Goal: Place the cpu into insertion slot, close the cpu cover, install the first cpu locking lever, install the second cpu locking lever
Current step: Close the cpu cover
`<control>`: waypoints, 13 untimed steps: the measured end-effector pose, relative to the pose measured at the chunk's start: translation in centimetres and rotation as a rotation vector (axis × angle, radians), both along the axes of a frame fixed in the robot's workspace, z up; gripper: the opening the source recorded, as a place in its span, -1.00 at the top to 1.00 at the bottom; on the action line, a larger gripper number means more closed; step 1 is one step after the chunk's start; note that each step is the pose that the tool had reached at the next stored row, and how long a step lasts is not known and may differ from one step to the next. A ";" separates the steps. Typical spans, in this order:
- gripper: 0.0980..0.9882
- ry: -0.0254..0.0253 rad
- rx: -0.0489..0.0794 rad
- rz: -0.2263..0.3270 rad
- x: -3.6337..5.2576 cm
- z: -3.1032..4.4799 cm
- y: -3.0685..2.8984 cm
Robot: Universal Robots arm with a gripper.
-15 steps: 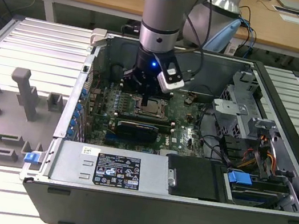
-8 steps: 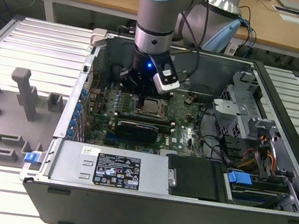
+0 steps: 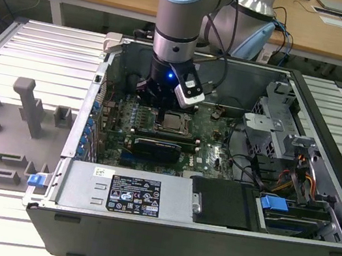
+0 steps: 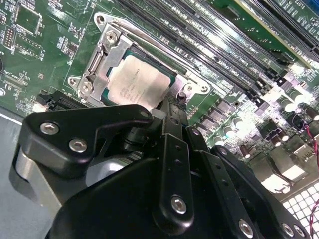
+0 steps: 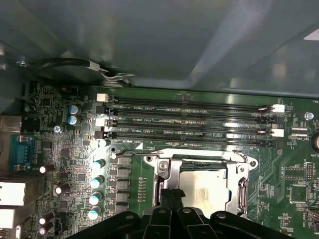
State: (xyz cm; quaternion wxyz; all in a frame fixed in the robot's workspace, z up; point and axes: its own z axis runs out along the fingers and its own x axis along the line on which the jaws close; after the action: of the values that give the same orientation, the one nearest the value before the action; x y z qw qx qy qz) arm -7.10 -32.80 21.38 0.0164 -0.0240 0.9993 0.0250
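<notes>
Here's the slatted aluminium table point(image 3: 33, 44), and on it the open computer case point(image 3: 137, 245), painted grey sheet steel, lying on its side. The arm point(image 3: 181, 30), pale blue and silver, plunges straight down into it. Along the case's near side lies the power supply point(image 3: 81, 185), a brushed metal box with a black-and-white sticker point(image 3: 135, 196) crowded with small print and marks. Under the arm is the green motherboard point(image 5: 65, 149), with fine white lettering printed across it.

The gripper point(image 5: 172, 195), matte black with bright screw heads, hangs low over the socket. Its slim fingers point(image 4: 174, 107) are drawn together with nothing seen between them, and the tips are at the cover's edge.

Four long black memory slots point(image 5: 189, 119) with white or black end clips run just beside the socket, each with a white printed tag. The cpu cover point(image 5: 164, 172), a stamped silver frame, is folded down flat. The insertion slot point(image 5: 202, 164) shows as a dark strip inside its window. The cpu point(image 5: 204, 186) is seated there, its dull silver top faintly engraved. A thin wire lever point(image 5: 194, 155) lies along the cover's memory-slot side. Near the socket stand teal-topped capacitors point(image 5: 95, 181) in a row.
</notes>
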 end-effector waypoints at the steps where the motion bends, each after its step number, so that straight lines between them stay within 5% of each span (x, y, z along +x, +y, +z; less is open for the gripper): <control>1: 0.98 -0.0003 0.001 0.000 0.00 -0.06 0.00; 13: 0.98 -0.0006 0.001 0.016 0.07 -0.76 0.00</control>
State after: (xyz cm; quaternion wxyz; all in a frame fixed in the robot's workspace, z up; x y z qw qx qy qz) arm -7.03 -32.80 20.62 0.0165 -0.0322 0.9990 0.0256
